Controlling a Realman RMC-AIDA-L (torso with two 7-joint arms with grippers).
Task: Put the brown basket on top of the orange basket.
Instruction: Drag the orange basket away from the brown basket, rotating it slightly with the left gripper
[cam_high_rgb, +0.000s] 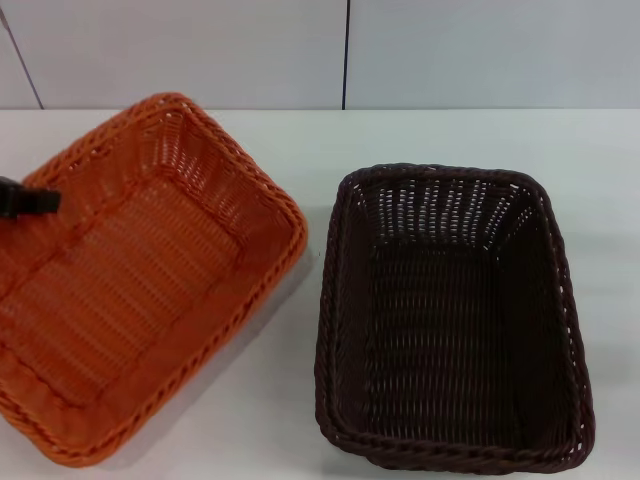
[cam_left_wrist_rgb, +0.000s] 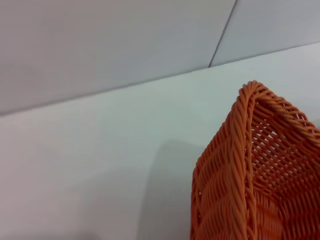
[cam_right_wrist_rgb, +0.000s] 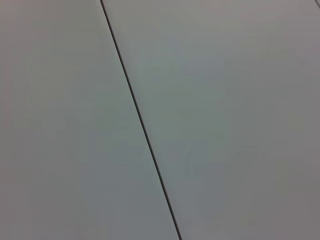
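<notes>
Only a dark tip of the left gripper (cam_high_rgb: 28, 200) showed, poking in over the left-hand rim of the orange basket (cam_high_rgb: 150, 270); whether its jaws were open or clamped on that rim I could not tell, since so little of it was in sight. The right gripper did not appear at all — its wrist camera looked only at a pale panelled wall (cam_right_wrist_rgb: 210, 100) with a dark seam, which suggested that arm was parked well away from the work. The orange basket sat toward the table's (cam_high_rgb: 300, 400) left edge, skewed so that one corner pointed at the far edge, and its near-left part ran out of the head view. I judged the left gripper was there to steady or hold it, though that was only a guess; the left wrist view showed one orange corner standing over bare table and its own shadow, and I could not say whether that corner was lifted or merely seen from low down. The brown basket (cam_high_rgb: 455, 320) rested flat near the table's right edge and front edge, squared to the table, close beside the orange one but apart from it, a strip of white table between them. Nothing touched it, so the stacking had not begun. It was a deep chocolate colour, rectangular, with a thick braided rim, sloping sides woven open enough to let light through along the far wall, and a close-ribbed floor — empty, like its orange twin.
</notes>
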